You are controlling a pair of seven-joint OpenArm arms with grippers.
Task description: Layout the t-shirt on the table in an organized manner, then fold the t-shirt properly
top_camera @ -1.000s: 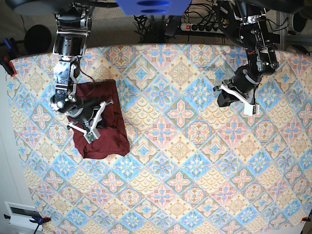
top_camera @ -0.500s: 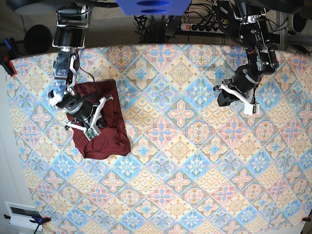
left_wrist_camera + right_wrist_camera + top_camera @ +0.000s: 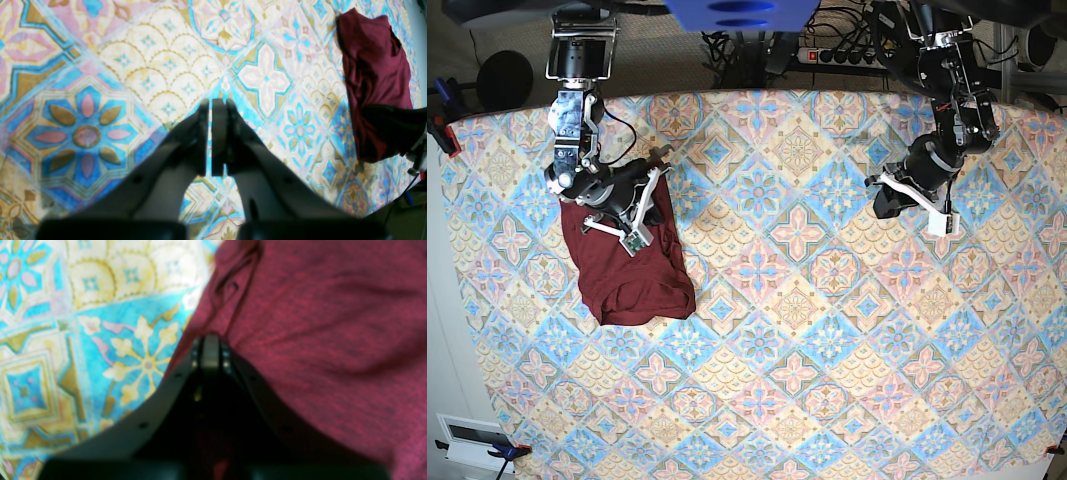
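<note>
The dark maroon t-shirt point(image 3: 632, 275) lies bunched in a rough rectangle on the left part of the patterned table point(image 3: 797, 330). My right gripper point(image 3: 639, 195) hovers over the shirt's far end. In the right wrist view its fingertips point(image 3: 210, 350) are pressed together at the edge of the t-shirt point(image 3: 317, 340), beside bare table point(image 3: 100, 323), with no cloth visibly pinched. My left gripper point(image 3: 887, 200) is far off at the right. Its jaws point(image 3: 210, 106) stand shut and empty above the table point(image 3: 160, 66), with the t-shirt point(image 3: 373, 73) in the distance.
A power strip and cables point(image 3: 837, 55) lie beyond the table's far edge. Clamps point(image 3: 442, 130) hold the cloth at the left corner. A white box point(image 3: 467, 435) sits off the near left corner. The right arm's dark body point(image 3: 393, 123) overlaps the shirt.
My right arm has moved from the shirt's middle toward its far end, staying shut. The shirt's near part now lies uncovered. The left arm has not moved.
</note>
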